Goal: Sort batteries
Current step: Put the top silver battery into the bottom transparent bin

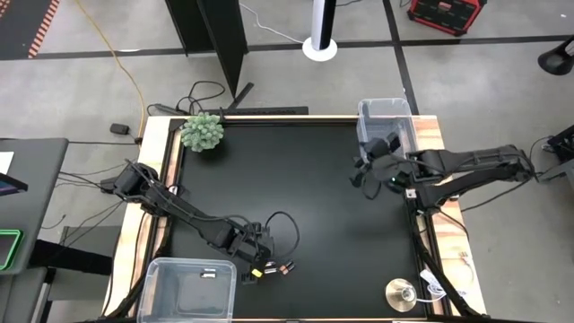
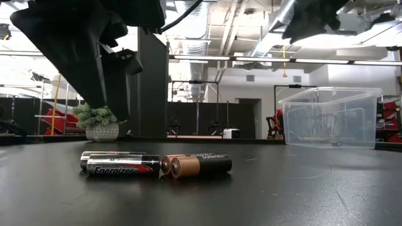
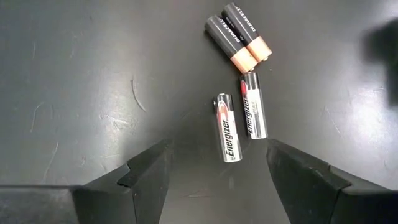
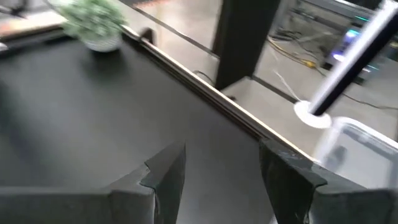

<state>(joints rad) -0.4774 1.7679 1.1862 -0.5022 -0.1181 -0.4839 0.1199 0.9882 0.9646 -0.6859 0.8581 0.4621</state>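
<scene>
Several batteries lie on their sides on the black table near its near edge (image 1: 273, 267). Two silver-and-black ones (image 3: 228, 127) (image 3: 253, 112) lie side by side. Two dark ones with copper ends (image 3: 231, 41) (image 3: 249, 31) lie just past them. In the low view the silver pair (image 2: 119, 164) and the copper-ended pair (image 2: 198, 165) rest on the table. My left gripper (image 3: 217, 165) hovers open over the silver batteries and touches nothing. My right gripper (image 4: 222, 168) is open, up in the air by the far right bin (image 1: 387, 121).
A clear bin (image 1: 188, 287) sits at the near left corner and another clear bin (image 2: 330, 116) at the far right. A small potted plant (image 1: 203, 131) stands at the far left corner. A round silver disc (image 1: 400, 292) lies near the right near edge.
</scene>
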